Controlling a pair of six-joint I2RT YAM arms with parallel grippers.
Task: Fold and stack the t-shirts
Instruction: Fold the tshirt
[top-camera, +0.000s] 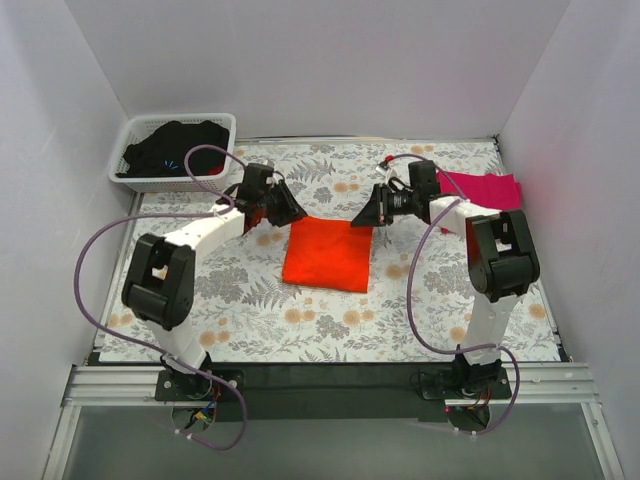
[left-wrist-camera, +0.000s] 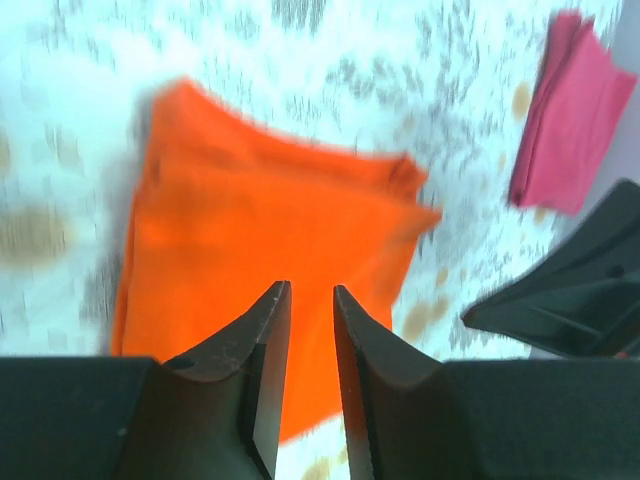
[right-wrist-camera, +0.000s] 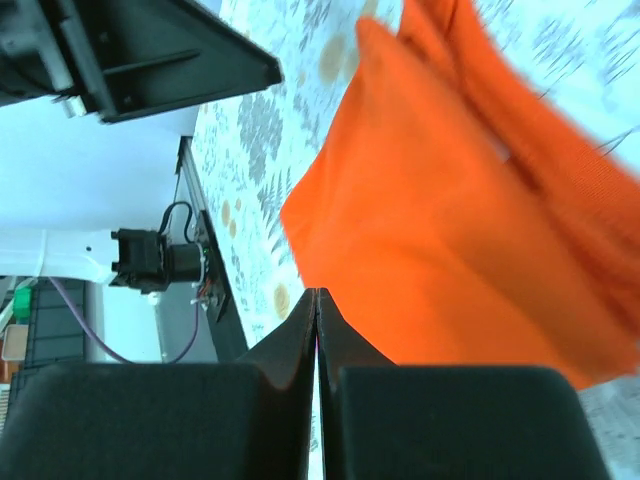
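An orange t-shirt (top-camera: 328, 252) lies folded into a rough rectangle in the middle of the floral table (top-camera: 250, 310). A magenta t-shirt (top-camera: 487, 187) lies folded at the back right, partly behind the right arm. My left gripper (top-camera: 293, 213) hovers at the orange shirt's far left corner. In the left wrist view its jaws (left-wrist-camera: 310, 288) stand slightly apart with nothing between them, above the orange cloth (left-wrist-camera: 250, 230). My right gripper (top-camera: 364, 217) hangs at the far right corner. It is shut (right-wrist-camera: 317, 292) with no cloth showing in it, just over the orange shirt (right-wrist-camera: 450, 230).
A white basket (top-camera: 216, 126) holding dark clothes stands at the back left corner. White walls close in the table on three sides. The magenta shirt (left-wrist-camera: 570, 120) also shows at the top right of the left wrist view.
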